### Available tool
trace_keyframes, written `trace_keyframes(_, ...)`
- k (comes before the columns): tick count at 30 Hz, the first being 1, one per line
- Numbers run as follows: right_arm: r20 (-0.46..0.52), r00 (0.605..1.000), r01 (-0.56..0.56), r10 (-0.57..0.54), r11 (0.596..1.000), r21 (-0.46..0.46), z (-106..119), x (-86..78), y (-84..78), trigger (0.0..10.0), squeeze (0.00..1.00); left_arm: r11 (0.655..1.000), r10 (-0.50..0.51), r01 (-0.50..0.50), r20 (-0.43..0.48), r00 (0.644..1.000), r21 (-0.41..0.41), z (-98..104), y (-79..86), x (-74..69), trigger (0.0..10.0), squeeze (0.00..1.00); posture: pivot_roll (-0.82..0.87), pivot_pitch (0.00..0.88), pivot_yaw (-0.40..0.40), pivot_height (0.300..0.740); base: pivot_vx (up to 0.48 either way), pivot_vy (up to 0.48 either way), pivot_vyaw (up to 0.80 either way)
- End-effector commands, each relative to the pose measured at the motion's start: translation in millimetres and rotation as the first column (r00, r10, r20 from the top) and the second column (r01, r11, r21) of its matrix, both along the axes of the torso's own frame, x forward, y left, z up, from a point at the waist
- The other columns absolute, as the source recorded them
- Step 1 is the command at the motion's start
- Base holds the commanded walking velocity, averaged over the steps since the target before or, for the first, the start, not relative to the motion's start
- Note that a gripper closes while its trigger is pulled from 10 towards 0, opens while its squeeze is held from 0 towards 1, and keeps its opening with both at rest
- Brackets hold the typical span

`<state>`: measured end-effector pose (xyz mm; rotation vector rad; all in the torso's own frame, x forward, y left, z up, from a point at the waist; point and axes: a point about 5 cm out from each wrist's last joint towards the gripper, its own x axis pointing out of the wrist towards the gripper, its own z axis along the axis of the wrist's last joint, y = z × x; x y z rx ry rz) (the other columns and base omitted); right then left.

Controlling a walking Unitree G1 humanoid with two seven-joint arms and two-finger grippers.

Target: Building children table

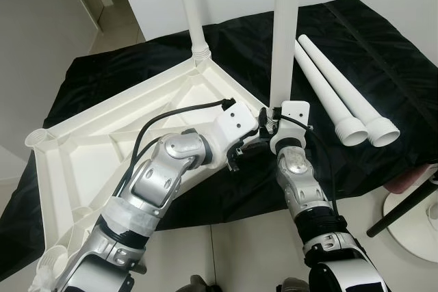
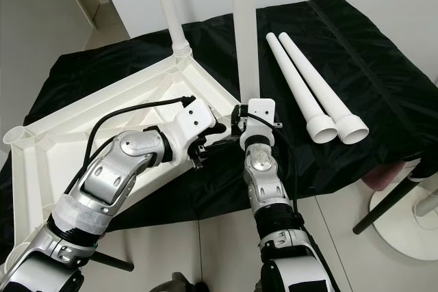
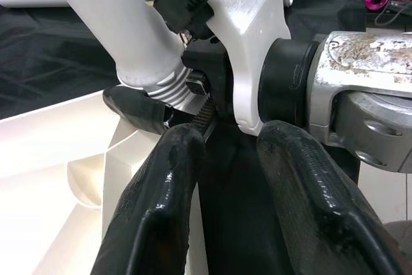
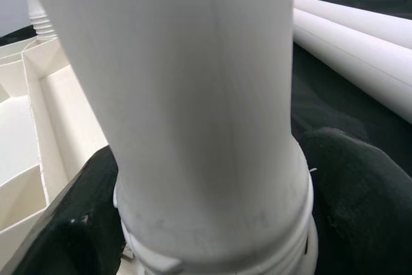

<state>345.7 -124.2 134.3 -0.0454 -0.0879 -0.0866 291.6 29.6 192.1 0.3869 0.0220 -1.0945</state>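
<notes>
A white children's tabletop [image 1: 102, 141] lies upside down on a black cloth [image 1: 383, 52]. One white leg [image 1: 191, 11] stands fixed in its far corner. My right gripper [image 1: 274, 117] is shut on a second white leg [image 1: 284, 32] and holds it upright at the tabletop's near right corner. In the right wrist view, black fingers [image 4: 354, 191] flank this leg [image 4: 193, 94] just above its threaded end. My left gripper [image 1: 236, 158] sits low beside that corner. Its fingers [image 3: 154, 210] are open, with only dark cloth between them. Two more legs [image 1: 335, 94] lie side by side on the cloth to the right.
The cloth's front edge hangs over pale floor tiles. At the lower right stand a round white base [image 1: 417, 227], a slanted black rod [image 1: 404, 210] and something pink [image 1: 410, 179]. A white wall rises behind the table.
</notes>
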Motion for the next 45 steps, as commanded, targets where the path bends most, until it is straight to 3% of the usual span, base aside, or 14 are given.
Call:
trace_keyframes(1,-0.012,1.000,-0.007,0.007,1.000,0.001,-2.3,0.8,3.5,10.0,0.00,0.998,0.069,-0.068,0.015,0.998,-0.007,1.6,6.8,4.3,10.0,0.00,-0.09,0.031,0.189,0.740,0.000,0.000,0.00)
trace_keyframes(6,0.019,1.000,-0.001,0.001,1.000,-0.012,1.7,-0.5,-0.8,10.0,0.00,0.996,0.082,-0.082,0.013,0.997,-0.015,1.0,8.0,2.6,10.0,0.00,-0.08,0.043,0.182,0.740,0.000,0.000,0.00)
trace_keyframes(10,0.168,0.985,-0.025,0.028,0.999,-0.022,25.5,-5.5,-1.1,10.0,0.00,0.996,0.086,-0.086,0.017,0.996,-0.014,1.6,9.8,4.2,10.0,0.00,-0.09,0.043,0.181,0.740,0.000,0.000,0.00)
trace_keyframes(12,0.168,0.985,-0.025,0.028,0.999,-0.022,25.5,-5.5,-1.1,10.0,0.00,0.996,0.086,-0.086,0.017,0.996,-0.014,1.6,9.8,4.2,10.0,0.00,-0.09,0.043,0.181,0.740,0.000,0.000,0.00)
trace_keyframes(16,0.263,0.961,-0.078,0.087,0.996,-0.046,39.5,-13.8,2.3,10.0,0.00,0.995,0.100,-0.100,0.022,0.995,-0.009,2.6,14.8,9.4,10.0,0.00,-0.08,0.043,0.170,0.740,0.000,0.000,0.00)
trace_keyframes(30,0.256,0.952,-0.157,0.167,0.986,-0.059,39.3,-16.8,5.1,10.0,0.00,0.986,0.165,-0.165,0.044,0.985,-0.004,3.1,26.8,19.6,10.0,0.00,-0.07,0.048,0.089,0.740,0.000,0.000,0.00)
trace_keyframes(31,0.250,0.948,-0.186,0.197,0.980,-0.067,40.3,-16.4,2.5,10.0,0.00,0.979,0.204,-0.203,0.048,0.978,-0.019,4.0,29.6,22.5,10.0,0.00,-0.06,0.053,0.057,0.740,0.000,0.000,0.00)
trace_keyframes(45,0.194,0.945,-0.254,0.263,0.964,-0.074,37.5,-15.1,-19.4,10.0,0.00,0.935,0.343,-0.340,0.013,0.939,-0.098,3.7,36.2,25.7,10.0,0.00,-0.07,0.094,0.039,0.740,0.000,0.000,0.00)
